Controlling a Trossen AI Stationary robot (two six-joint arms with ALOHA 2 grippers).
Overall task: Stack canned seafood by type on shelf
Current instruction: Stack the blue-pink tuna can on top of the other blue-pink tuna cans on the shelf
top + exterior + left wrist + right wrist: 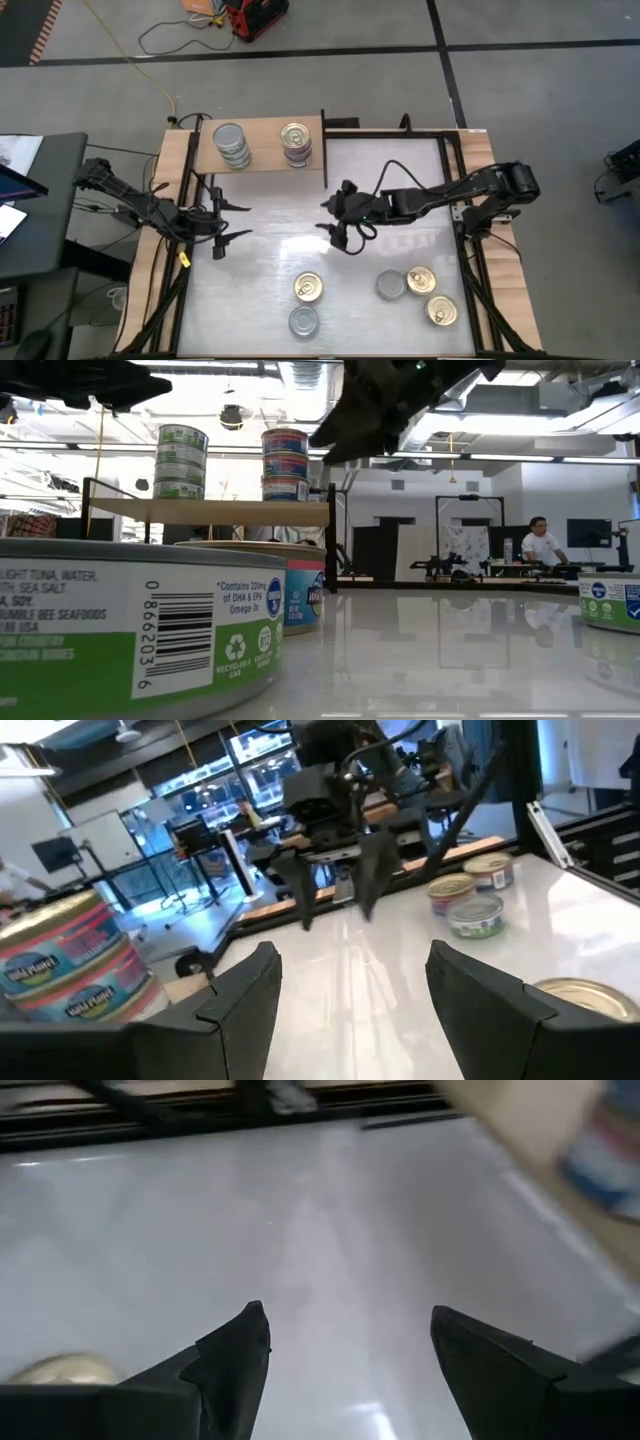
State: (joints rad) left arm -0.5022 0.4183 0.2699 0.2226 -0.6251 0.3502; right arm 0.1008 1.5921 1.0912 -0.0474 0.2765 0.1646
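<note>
Two stacks of tins point(231, 146) stood on the shelf point(262, 158). Below it over the desk point(400, 180), the left gripper point(232, 222) and right gripper point(328, 217) hung released, empty.

Green-label tuna tin point(130, 630) near left, blue-label tin point(285, 585) just behind. Two tin stacks, green point(181, 463) and blue point(285, 465), on far shelf point(215, 512). Seated person point(541, 543) far right.

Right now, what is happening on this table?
A two-armed robot is sorting tins onto a small wooden shelf. Two stacks stand there: silver-lidded tins and gold-lidded tins. Five loose tins lie on the white table. The right gripper hovers open and empty over the middle of the table; the left gripper waits open and empty at the left side.
</note>
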